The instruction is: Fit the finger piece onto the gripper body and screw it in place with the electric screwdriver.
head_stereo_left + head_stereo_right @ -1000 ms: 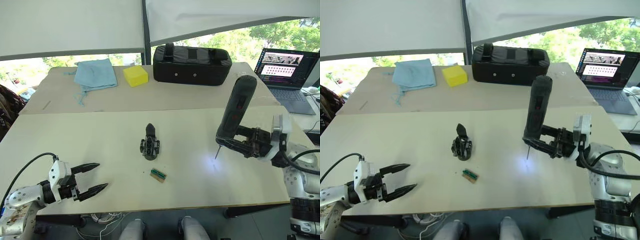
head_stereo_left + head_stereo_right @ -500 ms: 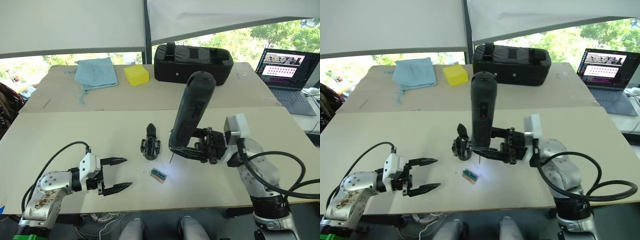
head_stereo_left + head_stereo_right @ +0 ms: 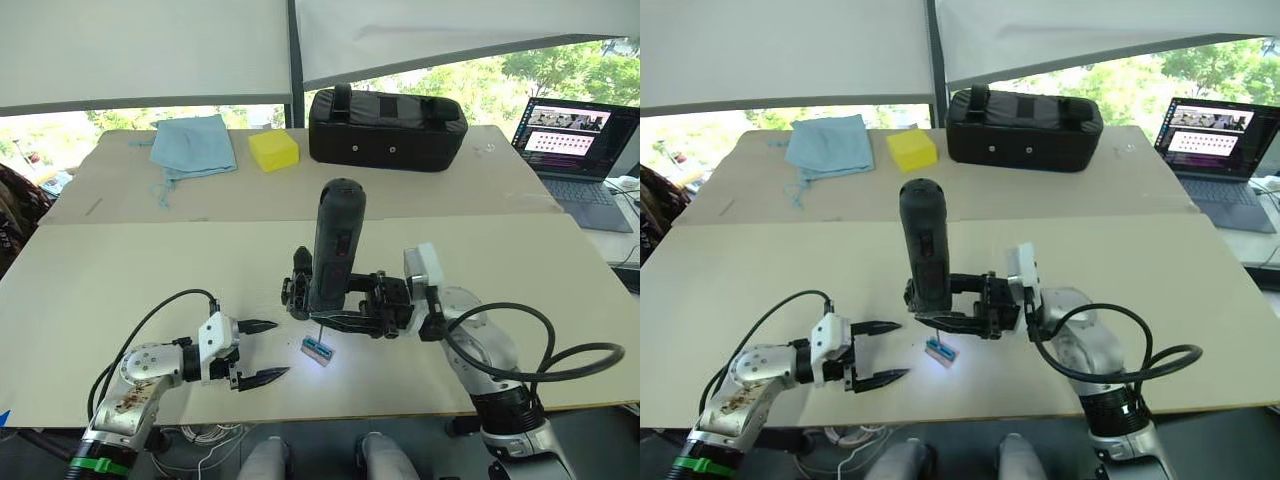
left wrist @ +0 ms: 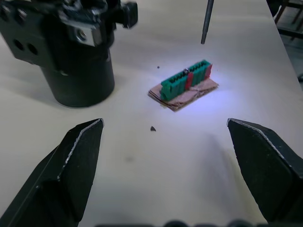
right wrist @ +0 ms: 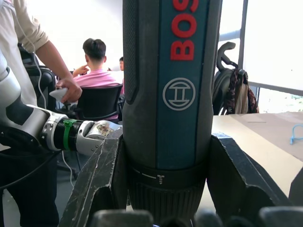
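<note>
Screwdriver [image 3: 337, 245]: held near upright by the right gripper [image 3: 352, 308], whose fingers pinch its lower barrel; long axis close to vertical, butt up, thin bit pointing down at the table [image 3: 120, 280]. The bit tip hangs just above the green block [image 3: 318, 349], apart from it, in a patch of bright light.

Gripper body [image 4: 71, 52]: standing on its round base mid-table, just behind the screwdriver, with its finger pointing up.

Left gripper [image 3: 262, 352]: low over the near table, fingers spread wide, empty, aimed toward the green block.

Far table: blue cloth [image 3: 192, 145], yellow block [image 3: 272, 150], black bag [image 3: 387, 127]. Laptop [image 3: 575, 140] at far right.
</note>
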You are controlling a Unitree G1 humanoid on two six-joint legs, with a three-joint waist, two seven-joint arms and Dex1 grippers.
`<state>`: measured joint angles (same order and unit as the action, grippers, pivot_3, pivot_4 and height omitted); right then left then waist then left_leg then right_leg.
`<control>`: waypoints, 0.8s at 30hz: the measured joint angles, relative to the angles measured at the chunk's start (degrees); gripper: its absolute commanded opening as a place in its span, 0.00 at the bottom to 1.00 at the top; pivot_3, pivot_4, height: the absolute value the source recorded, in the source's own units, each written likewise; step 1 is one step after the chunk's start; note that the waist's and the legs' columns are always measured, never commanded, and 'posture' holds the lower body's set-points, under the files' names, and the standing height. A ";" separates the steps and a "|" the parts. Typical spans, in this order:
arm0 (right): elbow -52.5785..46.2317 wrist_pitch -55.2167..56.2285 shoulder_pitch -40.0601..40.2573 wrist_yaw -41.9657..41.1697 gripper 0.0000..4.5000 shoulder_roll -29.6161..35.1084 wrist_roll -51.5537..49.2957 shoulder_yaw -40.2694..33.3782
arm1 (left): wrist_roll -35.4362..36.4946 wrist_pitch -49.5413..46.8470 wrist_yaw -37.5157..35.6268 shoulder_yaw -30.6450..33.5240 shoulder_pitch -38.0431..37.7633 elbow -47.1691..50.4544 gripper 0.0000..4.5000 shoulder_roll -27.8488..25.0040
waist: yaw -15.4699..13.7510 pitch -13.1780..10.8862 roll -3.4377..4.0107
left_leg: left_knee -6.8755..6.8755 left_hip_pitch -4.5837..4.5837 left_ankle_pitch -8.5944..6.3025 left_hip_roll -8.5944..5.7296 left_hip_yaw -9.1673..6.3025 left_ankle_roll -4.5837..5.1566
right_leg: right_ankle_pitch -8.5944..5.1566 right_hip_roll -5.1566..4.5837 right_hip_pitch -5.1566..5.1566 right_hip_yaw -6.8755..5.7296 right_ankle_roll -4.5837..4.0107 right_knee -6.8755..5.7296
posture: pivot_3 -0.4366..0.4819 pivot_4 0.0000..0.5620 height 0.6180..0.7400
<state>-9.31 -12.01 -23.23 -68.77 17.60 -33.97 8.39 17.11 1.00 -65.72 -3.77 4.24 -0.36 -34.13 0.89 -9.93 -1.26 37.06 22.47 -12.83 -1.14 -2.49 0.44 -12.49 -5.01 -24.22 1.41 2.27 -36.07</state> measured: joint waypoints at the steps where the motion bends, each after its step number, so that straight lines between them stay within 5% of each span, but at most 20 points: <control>1: 0.19 0.19 -0.24 0.00 0.42 -0.16 0.15 0.02 | -0.11 0.02 0.00 -0.14 0.39 -0.37 0.98 0.05 | 0.02 0.00 0.00 | 0.00 0.00 0.00 0.00 0.00 0.00 | 0.00 0.01 0.00 0.00 0.00 -0.01 | 0.48 0.27 1.00; 24: 1.58 1.54 -0.53 0.26 0.42 -1.04 3.57 1.24 | -0.50 -0.33 -0.14 -3.96 1.64 -0.66 0.98 2.18 | -0.04 0.01 0.00 | 0.07 -0.01 0.00 -0.01 -0.03 0.00 | 0.01 0.01 0.03 0.00 0.00 -0.06 | 0.48 0.27 1.00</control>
<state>-7.73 -10.47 -23.76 -68.50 16.57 -30.40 9.63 16.60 0.67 -65.86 -7.73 5.88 -1.02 -31.95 0.85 -9.93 -1.27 37.13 22.47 -12.83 -1.15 -2.52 0.44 -12.49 -5.00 -24.19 1.41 2.27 -36.13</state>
